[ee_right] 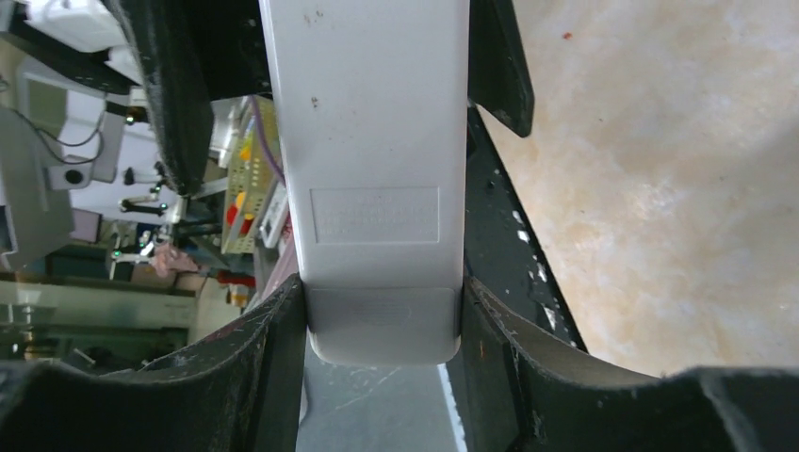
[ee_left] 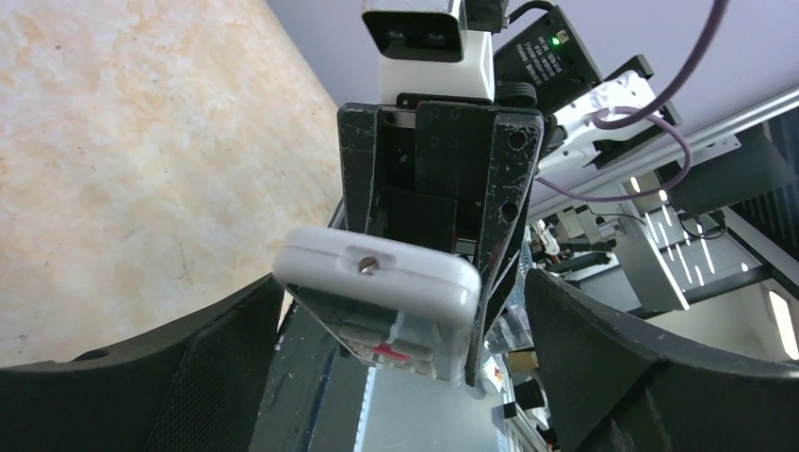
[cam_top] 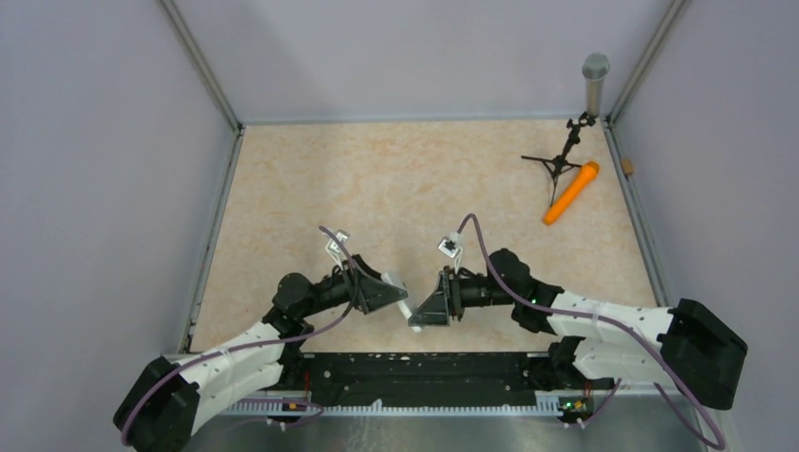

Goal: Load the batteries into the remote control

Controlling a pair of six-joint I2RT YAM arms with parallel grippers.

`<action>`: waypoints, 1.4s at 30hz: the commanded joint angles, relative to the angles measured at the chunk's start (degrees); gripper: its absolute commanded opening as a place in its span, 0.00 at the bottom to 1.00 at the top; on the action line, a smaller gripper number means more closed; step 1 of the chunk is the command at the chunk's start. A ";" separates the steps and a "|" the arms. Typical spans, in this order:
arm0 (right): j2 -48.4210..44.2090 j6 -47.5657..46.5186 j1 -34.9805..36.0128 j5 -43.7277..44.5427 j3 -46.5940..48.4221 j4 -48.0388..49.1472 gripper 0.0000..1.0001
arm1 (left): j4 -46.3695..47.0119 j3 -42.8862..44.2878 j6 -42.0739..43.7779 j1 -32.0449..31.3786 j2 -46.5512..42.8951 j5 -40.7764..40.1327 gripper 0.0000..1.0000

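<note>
desk (cam_top: pixel 396 179): beige marbled top sitting under everything | orange microphone (cam_top: pixel 571 192): lying flat on the desk far right, pointing diagonally | black tripod stand (cam_top: pixel 558 164): standing right beside its upper end | grey cylinder (cam_top: pixel 595 83): sticking up at the back-right corner | grey walls (cam_top: pixel 94 141): boxing in three sides

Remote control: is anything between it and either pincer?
Nothing visible. The right pincer is shut on the remote control, fingers against both long edges. The left pincer flanks its other end with its jaws wide open and no other object between.
</note>
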 commanded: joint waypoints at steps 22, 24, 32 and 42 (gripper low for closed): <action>-0.89 7.56 -0.89 -0.28 -4.57 19.03 0.14 | 13.81 0.88 -3.58 0.32 0.95 4.21 0.28; -2.27 6.48 -0.93 0.36 -4.49 16.87 0.38 | 12.96 1.20 -3.38 0.28 1.20 4.10 0.06; -12.19 -7.17 -0.90 10.67 1.53 -12.85 0.80 | -6.71 6.00 4.51 0.34 -1.48 0.72 0.00; -16.49 -16.03 -0.92 28.34 7.99 -37.32 0.81 | -42.20 21.13 21.26 0.29 6.68 -8.72 0.00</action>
